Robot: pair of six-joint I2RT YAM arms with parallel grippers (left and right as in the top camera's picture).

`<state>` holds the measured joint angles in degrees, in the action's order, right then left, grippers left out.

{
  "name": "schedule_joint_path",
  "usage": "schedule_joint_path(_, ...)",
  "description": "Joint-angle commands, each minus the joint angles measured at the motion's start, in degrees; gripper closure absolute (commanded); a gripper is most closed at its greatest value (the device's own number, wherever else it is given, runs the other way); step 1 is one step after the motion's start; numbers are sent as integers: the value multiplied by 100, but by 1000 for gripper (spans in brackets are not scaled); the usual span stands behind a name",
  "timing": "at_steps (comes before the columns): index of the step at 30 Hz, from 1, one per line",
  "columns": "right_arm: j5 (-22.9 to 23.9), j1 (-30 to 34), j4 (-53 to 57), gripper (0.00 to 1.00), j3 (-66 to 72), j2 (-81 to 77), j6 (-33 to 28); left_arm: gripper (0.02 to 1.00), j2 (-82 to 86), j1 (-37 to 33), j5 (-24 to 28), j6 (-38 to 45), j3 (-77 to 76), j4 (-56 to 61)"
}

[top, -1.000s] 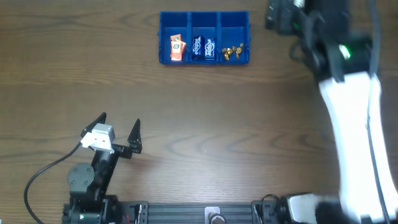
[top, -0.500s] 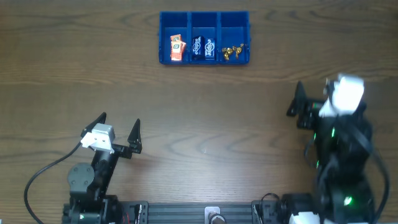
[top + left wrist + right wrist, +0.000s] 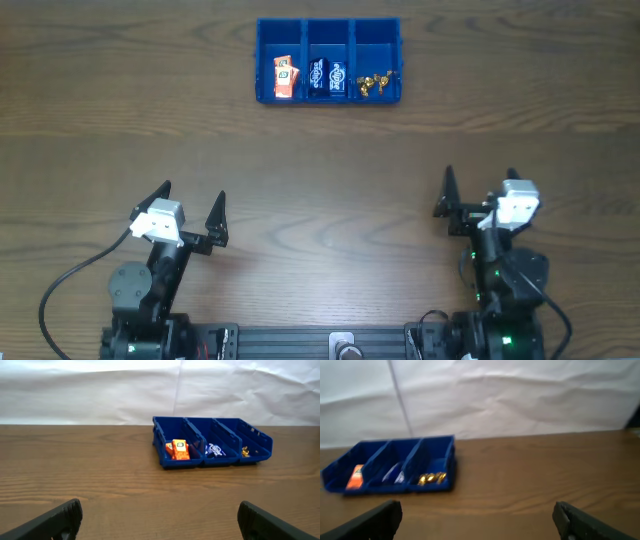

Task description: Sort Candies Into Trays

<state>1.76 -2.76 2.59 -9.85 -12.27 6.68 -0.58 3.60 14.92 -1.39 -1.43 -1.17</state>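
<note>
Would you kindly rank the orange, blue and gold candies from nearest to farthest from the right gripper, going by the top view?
1. Gold candies, right compartment, nearest the right gripper.
2. Blue candies, middle compartment.
3. Orange candy, left compartment.

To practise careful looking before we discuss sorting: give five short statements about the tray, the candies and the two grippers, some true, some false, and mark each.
1. The blue tray has three compartments. True.
2. The gold candies lie in the middle compartment. False: they lie in an end compartment; the blue candies are in the middle one.
3. The left gripper and the right gripper are both open and empty. True.
4. The left gripper is over the tray. False: it is near its arm's base, with table between.
5. The orange candies lie loose on the table. False: they lie in the tray's other end compartment.
</note>
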Motion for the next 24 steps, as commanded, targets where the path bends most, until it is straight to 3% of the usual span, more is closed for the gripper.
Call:
schedule_joint_path(1,-446,15,-197,3,391,140,-72,18,37,20,79,81,116,-181)
schedule_joint_path(9,-446,-39,-409,3,949,804,-55,20,37,20,79,81,116,-181)
schedule_joint_path(24,-402,-50,197,3,942,1215,-79,20,37,20,79,81,116,-181)
